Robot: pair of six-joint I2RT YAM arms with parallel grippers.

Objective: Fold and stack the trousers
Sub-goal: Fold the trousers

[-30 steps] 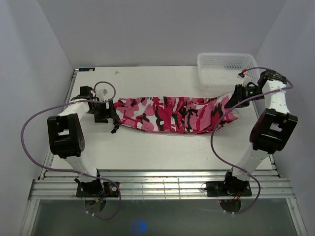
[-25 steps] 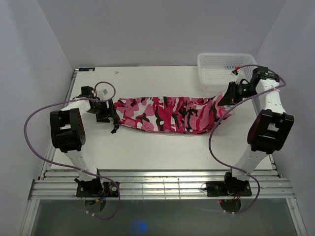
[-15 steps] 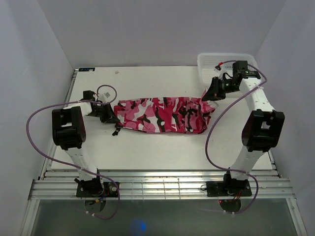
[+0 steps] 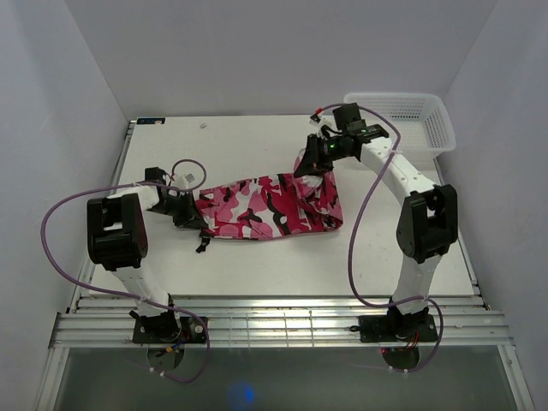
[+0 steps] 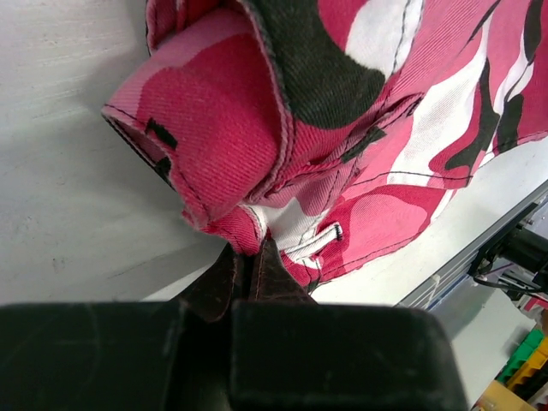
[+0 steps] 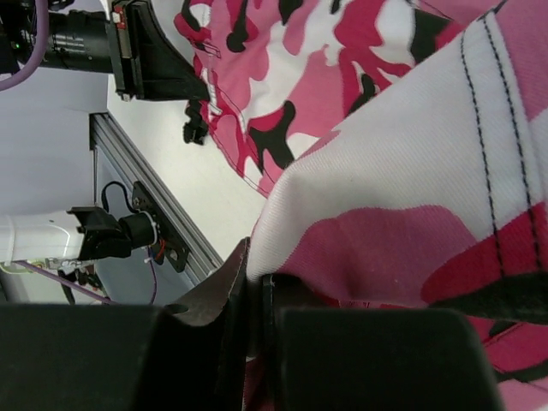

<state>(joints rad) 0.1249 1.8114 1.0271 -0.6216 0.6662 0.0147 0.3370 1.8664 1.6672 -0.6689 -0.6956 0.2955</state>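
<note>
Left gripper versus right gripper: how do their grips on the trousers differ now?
The black left gripper sits at the left end of the pink camouflage cloth trousers; the black right gripper holds the other end folded back over their middle. The left gripper is on the white table's left side; the right gripper near its centre. Both are shut on cloth.

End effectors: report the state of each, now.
Left end effector: closed, holding the trousers.
Right end effector: closed, holding the trousers.

Bright, even light w/ soft shadows; wrist-cam foregrnd blurry.
</note>
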